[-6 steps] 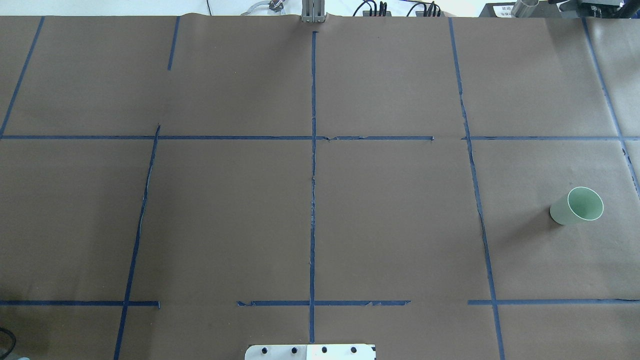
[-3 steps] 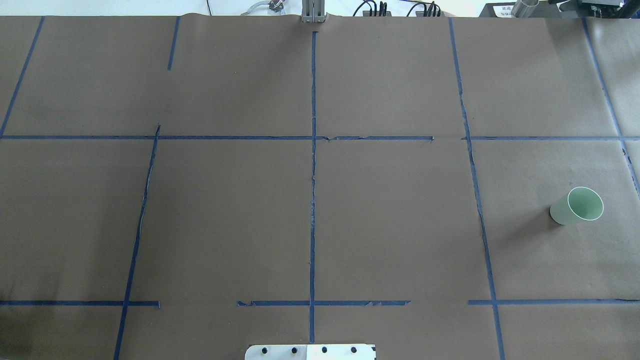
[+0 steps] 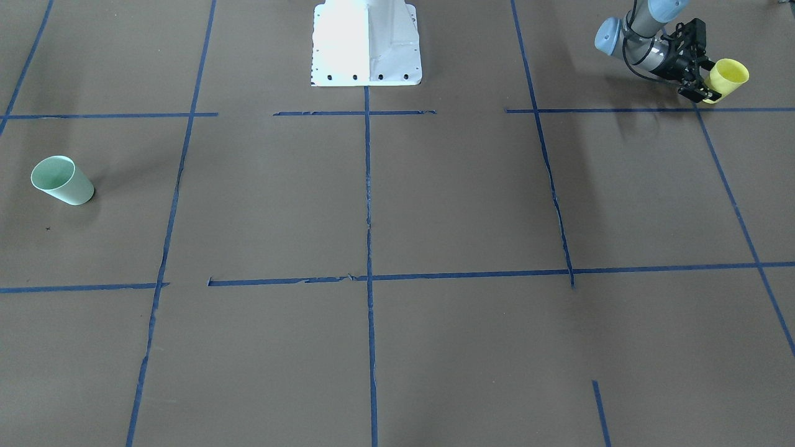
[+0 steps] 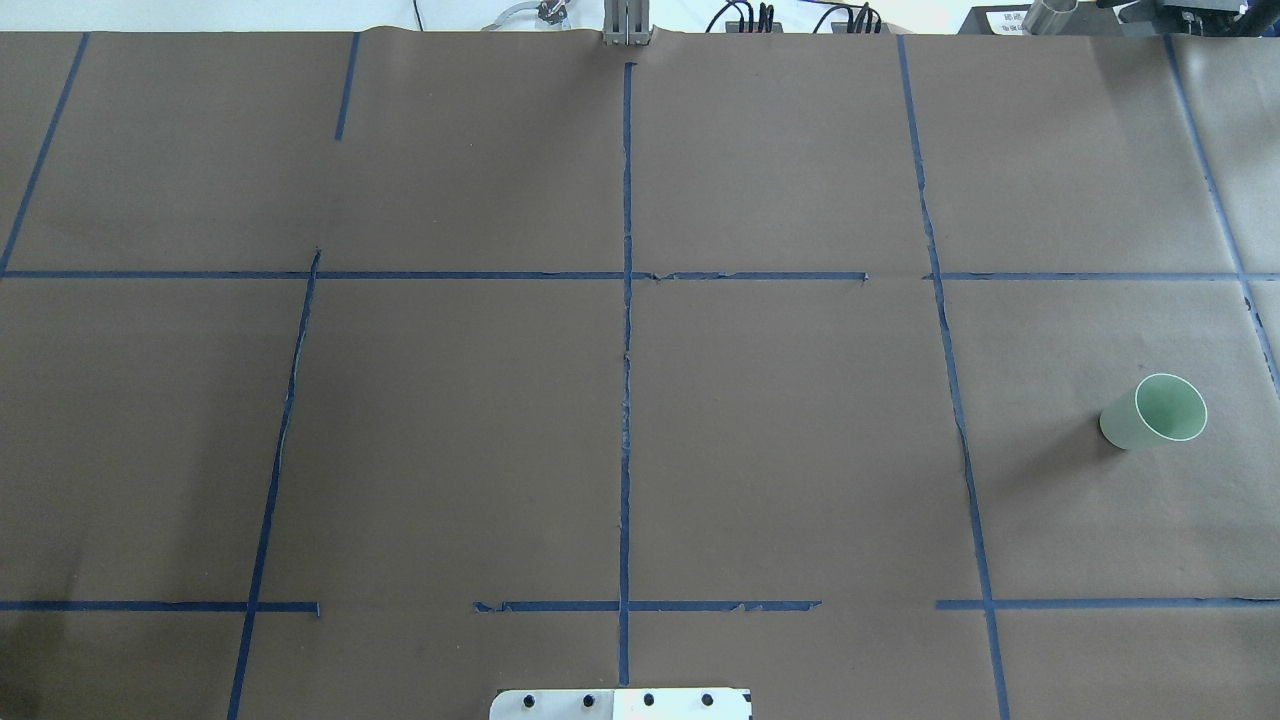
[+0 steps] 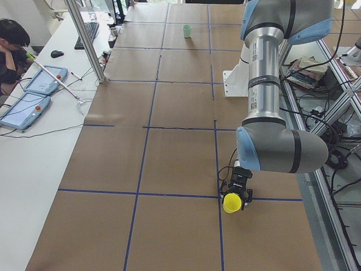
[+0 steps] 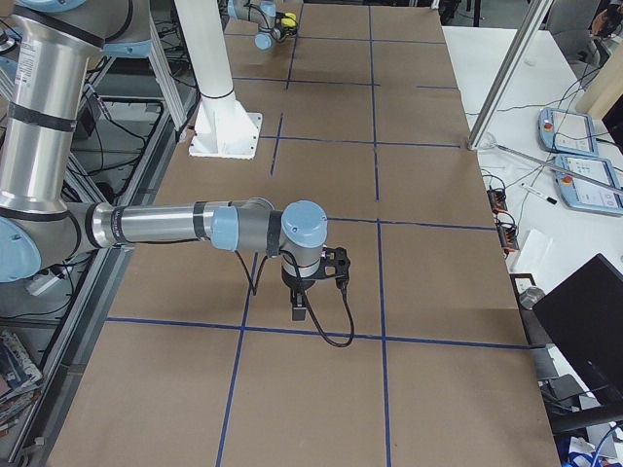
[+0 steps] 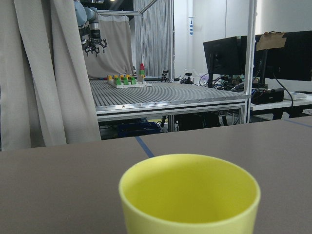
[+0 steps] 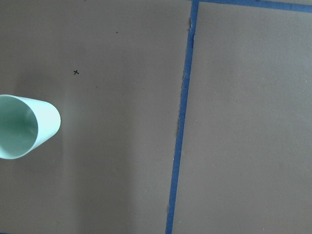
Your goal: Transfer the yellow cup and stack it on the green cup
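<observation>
Brown-papered table (image 4: 450,420) with a blue tape grid. Left arm (image 5: 262,84) reached to the robot's far left end; right arm (image 6: 165,226) held high over the right half. Green cup (image 4: 1152,412) stood upright, mouth up, at the table's right end. Yellow cup (image 3: 728,76) sat at the opposite end, roughly upright, between the open fingers of the left gripper (image 3: 707,79); unclear if lifted off the table. Right gripper (image 6: 298,313) pointed straight down, its wrist view catching the green cup at the edge; fingers fully open. The green cup lay well apart from the yellow one, toward the robot's right. Right arm nearer it, but the left gripper closing on the yellow cup probably comes next.
</observation>
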`<state>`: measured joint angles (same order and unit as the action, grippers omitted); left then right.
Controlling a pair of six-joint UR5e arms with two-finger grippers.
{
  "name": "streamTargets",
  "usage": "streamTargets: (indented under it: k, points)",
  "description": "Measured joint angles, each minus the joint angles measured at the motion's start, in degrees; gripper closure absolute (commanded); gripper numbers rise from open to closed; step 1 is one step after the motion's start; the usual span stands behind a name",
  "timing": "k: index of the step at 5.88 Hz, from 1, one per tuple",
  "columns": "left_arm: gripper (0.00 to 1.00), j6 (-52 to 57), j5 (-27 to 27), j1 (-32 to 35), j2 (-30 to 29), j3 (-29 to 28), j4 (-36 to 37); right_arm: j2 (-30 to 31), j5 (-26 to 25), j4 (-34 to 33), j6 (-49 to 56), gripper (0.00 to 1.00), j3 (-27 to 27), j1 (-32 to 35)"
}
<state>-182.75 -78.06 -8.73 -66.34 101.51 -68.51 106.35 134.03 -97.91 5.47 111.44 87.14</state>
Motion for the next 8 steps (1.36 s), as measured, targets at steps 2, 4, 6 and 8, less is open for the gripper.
streamTargets:
  k: [2, 4, 6, 8]
  points:
    - [0.46, 0.4, 0.1, 0.0, 0.7, -0.9, -1.4, 0.0, 0.0, 0.1, 0.0, 0.00, 0.0, 0.0]
    - [0.48, 0.6, 0.1, 0.2, 0.8, -1.0, -1.6, 0.0, 0.1, 0.1, -0.1, 0.00, 0.1, 0.0]
    - [0.48, 1.2, 0.1, 0.4, 3.7, 0.0, -1.5, 0.0, 0.1, 0.0, -0.3, 0.00, 0.1, 0.0]
    - [0.50, 4.1, 1.2, 0.7, 8.2, -0.5, -4.0, 0.0, 0.3, 0.0, -0.4, 0.00, 0.0, 0.0]
